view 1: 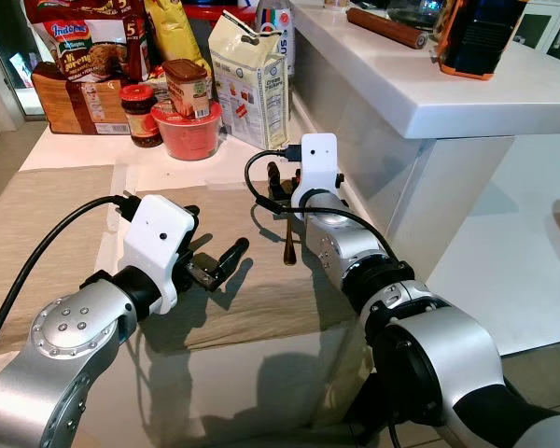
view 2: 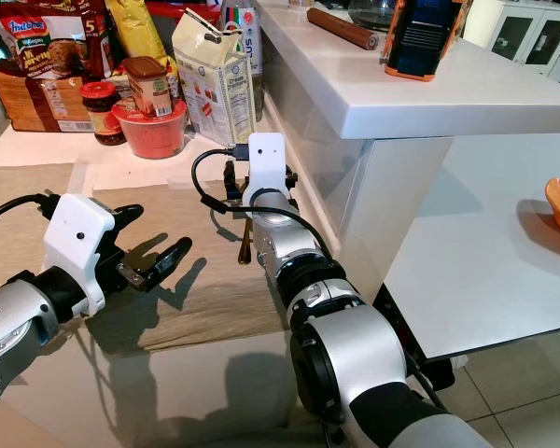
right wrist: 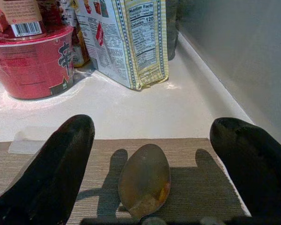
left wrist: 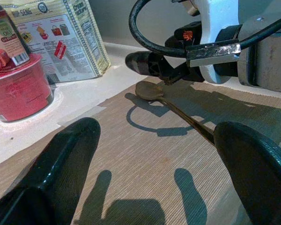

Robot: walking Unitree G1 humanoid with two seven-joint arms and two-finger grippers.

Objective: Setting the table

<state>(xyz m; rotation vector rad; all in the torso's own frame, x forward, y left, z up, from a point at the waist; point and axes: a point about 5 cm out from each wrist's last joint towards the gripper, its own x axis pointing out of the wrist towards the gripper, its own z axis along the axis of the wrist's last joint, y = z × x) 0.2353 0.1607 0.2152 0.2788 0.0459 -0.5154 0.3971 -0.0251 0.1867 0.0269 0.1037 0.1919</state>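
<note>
Bronze-brown metal spoon lies between the open right end effector fingers near the beige woven placemat's tabletop-edge side; a skewed closing could flick it off, while the left end effector hovers open.

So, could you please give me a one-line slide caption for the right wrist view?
Open right gripper straddling a brown metal spoon on the beige woven placemat, red noodle cup behind.

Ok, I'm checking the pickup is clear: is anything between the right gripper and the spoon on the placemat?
Nothing visible. The right gripper is open directly over the spoon, its fingers straddling the bowl as it lies flat on the placemat. The red cup and flour bag stand beyond the mat's edge.
</note>
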